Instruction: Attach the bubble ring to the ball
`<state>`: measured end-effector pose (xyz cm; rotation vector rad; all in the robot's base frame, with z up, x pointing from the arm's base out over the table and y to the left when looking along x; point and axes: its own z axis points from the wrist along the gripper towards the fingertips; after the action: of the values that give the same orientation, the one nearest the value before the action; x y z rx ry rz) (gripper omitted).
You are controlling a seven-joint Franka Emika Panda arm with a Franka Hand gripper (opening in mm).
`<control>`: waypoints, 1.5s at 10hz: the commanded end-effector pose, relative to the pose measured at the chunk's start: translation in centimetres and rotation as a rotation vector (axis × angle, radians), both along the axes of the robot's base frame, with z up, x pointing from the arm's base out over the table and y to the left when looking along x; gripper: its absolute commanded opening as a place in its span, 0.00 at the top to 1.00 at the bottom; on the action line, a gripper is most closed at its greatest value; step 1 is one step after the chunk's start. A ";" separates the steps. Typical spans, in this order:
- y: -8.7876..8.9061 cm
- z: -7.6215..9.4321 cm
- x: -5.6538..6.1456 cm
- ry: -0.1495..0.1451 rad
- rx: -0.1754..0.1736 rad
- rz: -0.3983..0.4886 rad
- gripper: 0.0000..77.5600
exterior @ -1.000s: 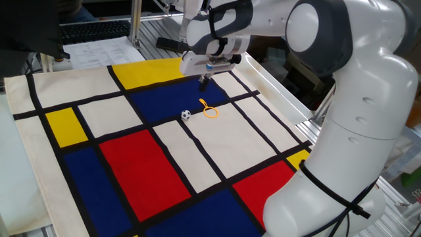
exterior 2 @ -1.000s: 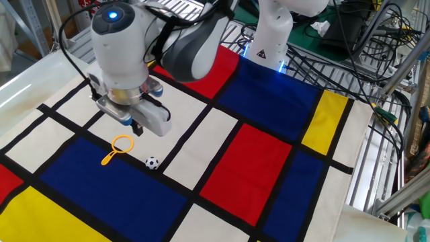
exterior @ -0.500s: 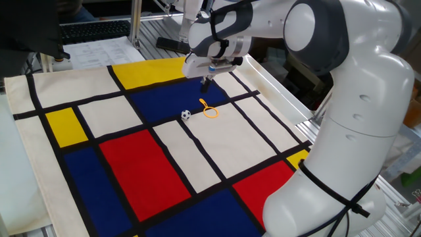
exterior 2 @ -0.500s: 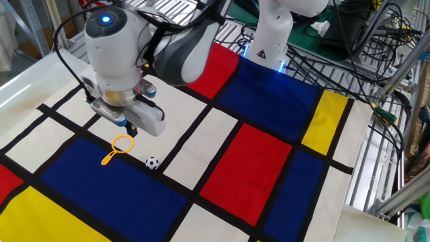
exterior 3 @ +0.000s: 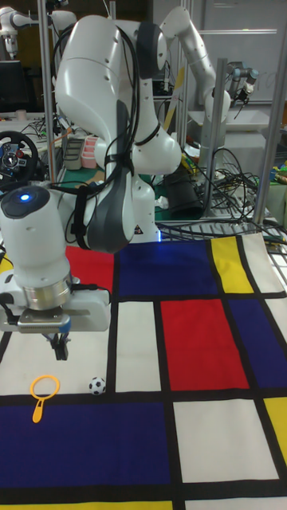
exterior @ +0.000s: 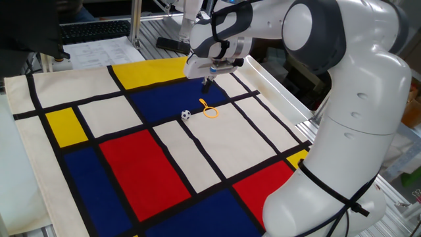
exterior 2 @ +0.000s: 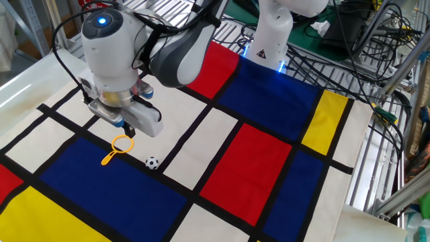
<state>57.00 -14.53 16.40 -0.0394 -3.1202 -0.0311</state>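
The bubble ring point(exterior: 209, 110) is a thin orange loop with a short handle, lying flat on a white patch of the cloth, its handle reaching onto the dark blue one; it also shows as the ring point(exterior 2: 121, 145) and the ring point(exterior 3: 43, 389). The ball point(exterior: 186, 114), tiny and white with black patches, rests a short way beside it, apart from the loop (ball point(exterior 2: 152, 162), ball point(exterior 3: 97, 386)). My gripper point(exterior: 207, 83) hangs above the cloth, a little over and behind the ring, touching neither. Its fingers point(exterior 2: 128, 129) look pressed together with nothing between them; the gripper point(exterior 3: 60, 347) shows one narrow dark tip.
A patchwork cloth point(exterior: 131, 158) of red, blue, yellow and white blocks with black lines covers the table. The arm's white base point(exterior 2: 272, 33) stands at the cloth's edge, with cables and metal racks point(exterior 2: 383, 60) beyond it. Papers point(exterior: 99, 49) lie past the far edge.
The gripper has slid a little sideways above the cloth, staying at about the same height over the ring. Ring and ball have not moved.
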 end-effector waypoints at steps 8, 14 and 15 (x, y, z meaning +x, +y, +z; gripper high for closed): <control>0.0 0.1 0.1 0.044 -0.039 -0.182 1.00; -1.6 -2.0 1.3 0.032 -0.048 -0.149 1.00; -2.0 -2.7 1.6 0.027 -0.048 -0.143 1.00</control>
<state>57.82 -15.57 14.62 -0.2862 -3.0660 0.0355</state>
